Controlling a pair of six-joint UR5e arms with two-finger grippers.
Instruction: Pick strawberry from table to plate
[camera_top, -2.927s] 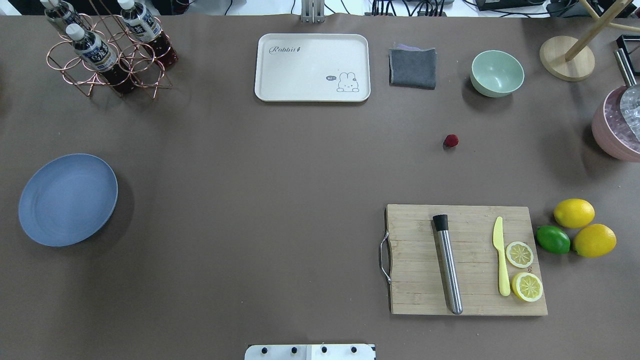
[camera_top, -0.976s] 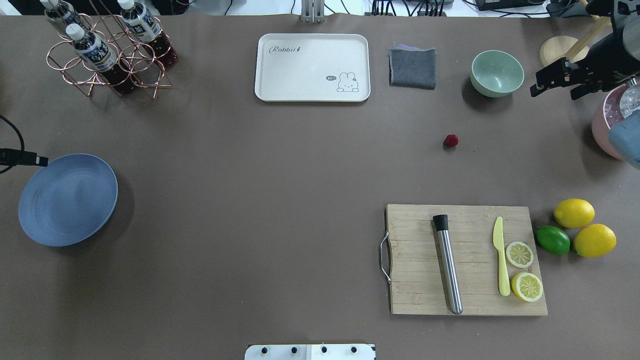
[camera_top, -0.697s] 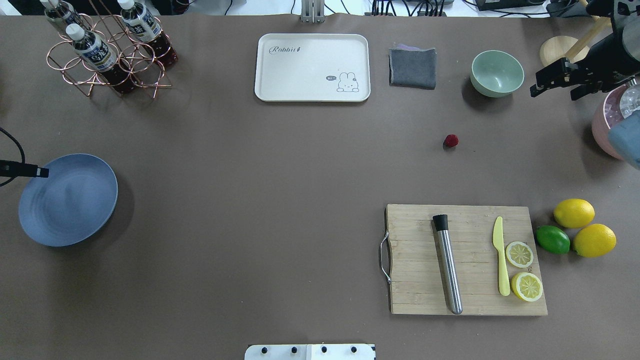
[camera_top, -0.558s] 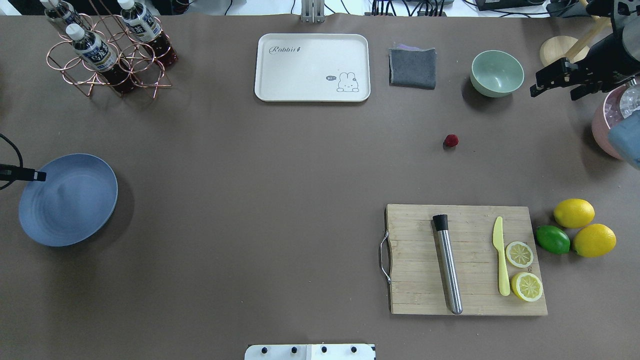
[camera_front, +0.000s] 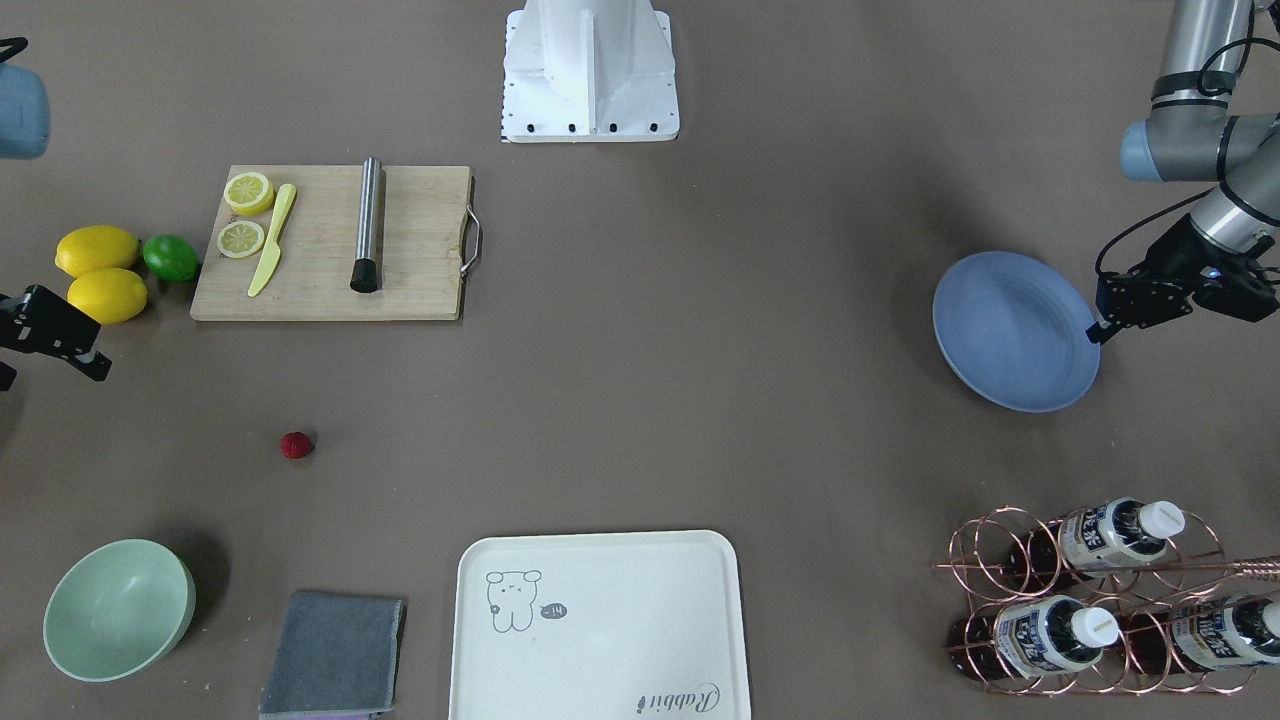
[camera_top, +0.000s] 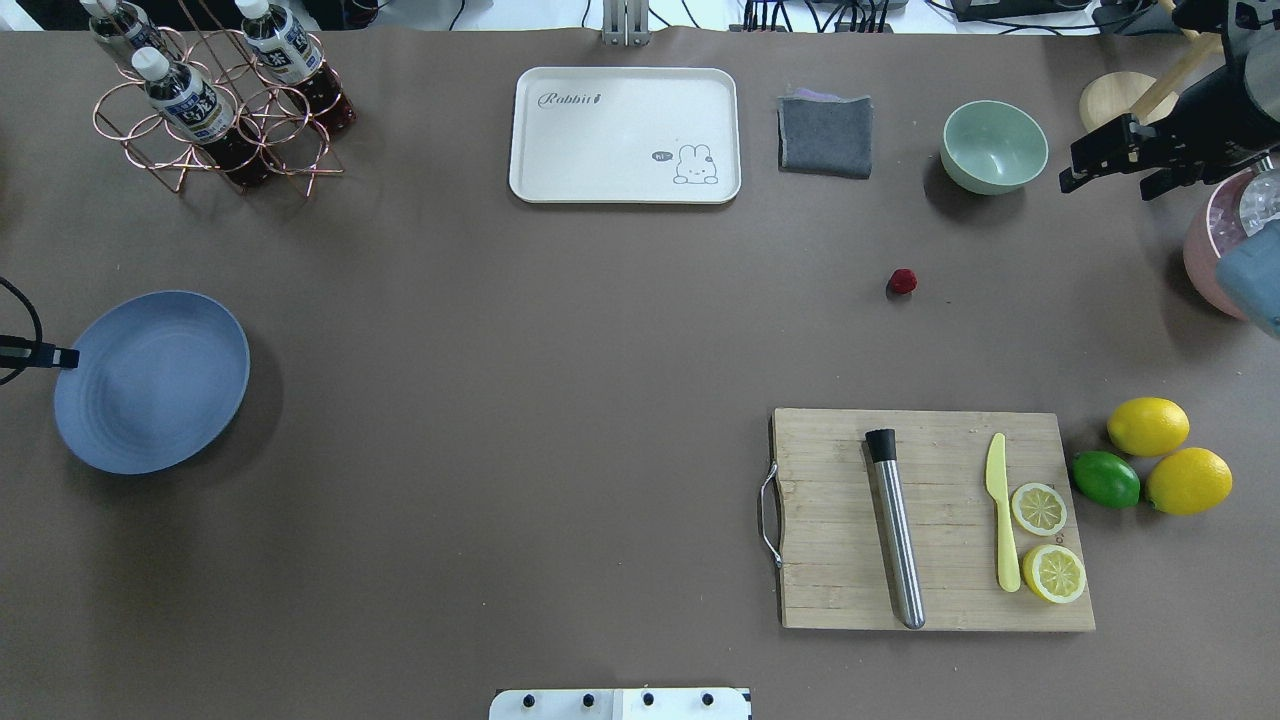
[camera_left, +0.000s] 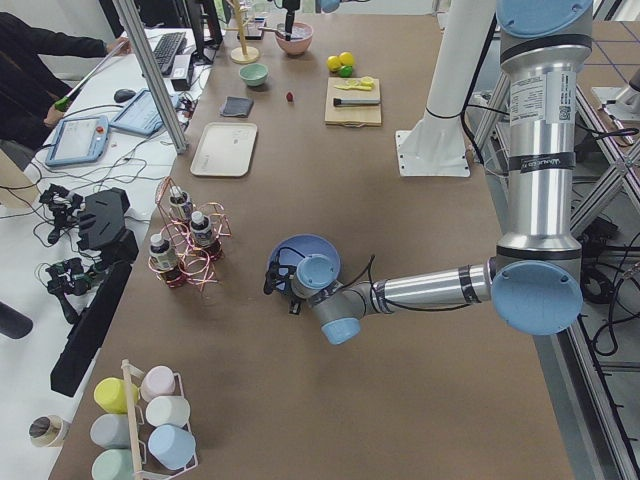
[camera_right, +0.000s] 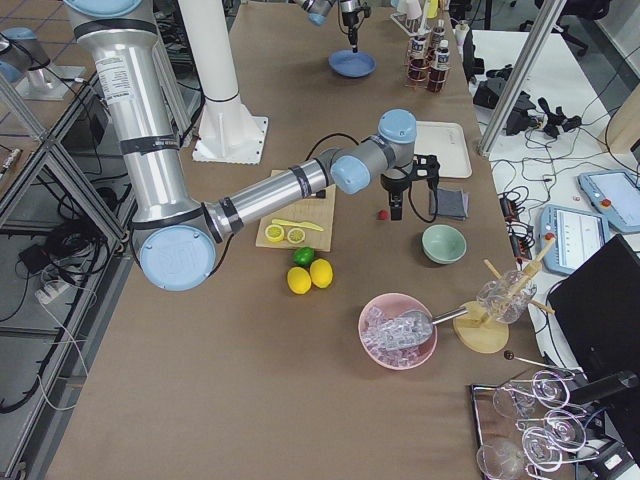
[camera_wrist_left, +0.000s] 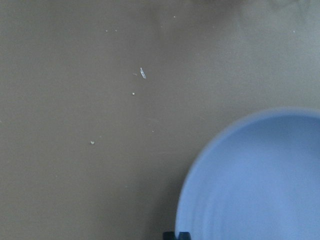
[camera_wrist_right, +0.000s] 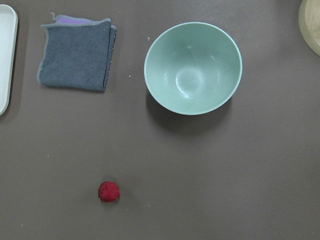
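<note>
Table (camera_top: 560, 330): a broad, matte brown-grey surface; a white robot base (camera_front: 590, 70) is mounted at the robot's edge.
Left end: a round blue plate (camera_top: 150, 395) is seen here; whether it sits flat cannot be told. A copper wire rack of bottles (camera_top: 215, 130) is stood at the far corner.
Far edge: a cream tray (camera_top: 625, 135), a folded grey cloth (camera_top: 826, 135) and a mint-green bowl (camera_top: 993, 147) are set in a row, apart from one another.
Strawberry (camera_top: 902, 282): laid alone on bare surface, between the bowl and the cutting board (camera_top: 830, 520).
Right side: two lemons (camera_top: 1148, 426) and a lime (camera_top: 1106, 479) are clustered just beside the board.
Right end: a pink bowl of ice (camera_right: 398, 330) and a round wooden stand base (camera_top: 1133, 115) are placed here.
</note>
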